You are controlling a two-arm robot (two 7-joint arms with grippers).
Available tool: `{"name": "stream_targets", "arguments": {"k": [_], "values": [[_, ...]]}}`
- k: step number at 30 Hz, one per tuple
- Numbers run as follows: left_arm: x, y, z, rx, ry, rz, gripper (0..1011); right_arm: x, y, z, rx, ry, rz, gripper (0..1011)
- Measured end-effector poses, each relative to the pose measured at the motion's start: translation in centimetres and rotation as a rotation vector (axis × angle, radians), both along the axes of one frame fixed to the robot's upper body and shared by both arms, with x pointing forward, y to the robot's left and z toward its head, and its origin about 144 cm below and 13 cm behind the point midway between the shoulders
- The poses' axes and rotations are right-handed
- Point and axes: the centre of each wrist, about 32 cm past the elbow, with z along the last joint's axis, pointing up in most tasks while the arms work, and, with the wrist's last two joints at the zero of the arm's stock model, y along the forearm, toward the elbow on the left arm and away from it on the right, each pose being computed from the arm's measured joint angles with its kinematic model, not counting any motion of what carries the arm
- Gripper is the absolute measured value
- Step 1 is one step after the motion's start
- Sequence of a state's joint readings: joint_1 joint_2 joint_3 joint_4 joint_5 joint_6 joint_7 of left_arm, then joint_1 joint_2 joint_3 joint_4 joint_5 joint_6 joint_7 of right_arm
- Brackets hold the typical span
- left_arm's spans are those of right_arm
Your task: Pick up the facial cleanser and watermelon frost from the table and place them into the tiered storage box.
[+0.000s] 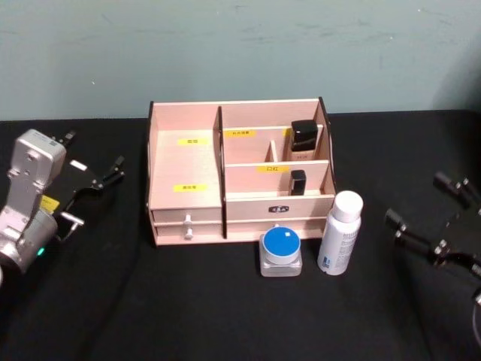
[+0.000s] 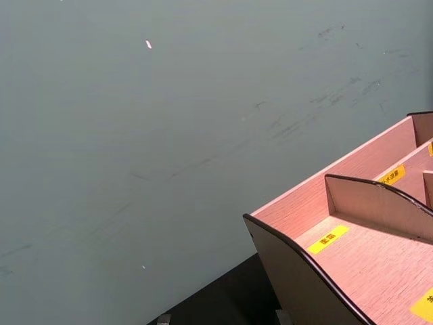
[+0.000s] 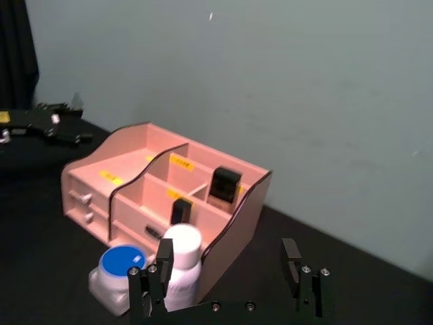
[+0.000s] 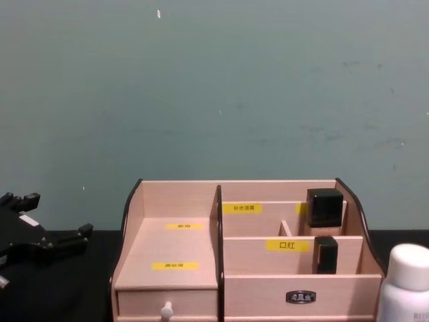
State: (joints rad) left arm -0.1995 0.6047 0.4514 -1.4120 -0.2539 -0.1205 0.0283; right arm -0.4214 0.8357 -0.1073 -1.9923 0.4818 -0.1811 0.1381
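My right gripper [image 1: 421,201] is out to the right of the box [image 1: 169,162], over the black table [image 1: 225,316], its fingers spread wide with nothing between them. My left gripper [image 1: 96,189] is on the box's left and looks open and empty too, though the angle is poor. The white bottle [image 1: 340,233] and blue-lidded jar [image 1: 280,250] stand side by side on the table, just in front of the box's right half.

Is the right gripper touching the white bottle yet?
Apart. The head view shows bare black table between the right gripper and the white bottle.
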Motion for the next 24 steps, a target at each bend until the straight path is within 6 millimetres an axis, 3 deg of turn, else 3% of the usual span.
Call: {"name": "stream_targets", "arguments": {"k": [10, 24], "values": [[0.0, 0.0, 0.0, 0.0, 0.0, 0.0, 1001, -0.5, 0.2, -2.2, 0.007, 0.113, 0.022, 1000], [0.0, 0.0, 0.0, 0.0, 0.0, 0.0, 1001, 1.7, 0.9, -4.4, 0.003, 0.197, 0.047, 1000]]}}
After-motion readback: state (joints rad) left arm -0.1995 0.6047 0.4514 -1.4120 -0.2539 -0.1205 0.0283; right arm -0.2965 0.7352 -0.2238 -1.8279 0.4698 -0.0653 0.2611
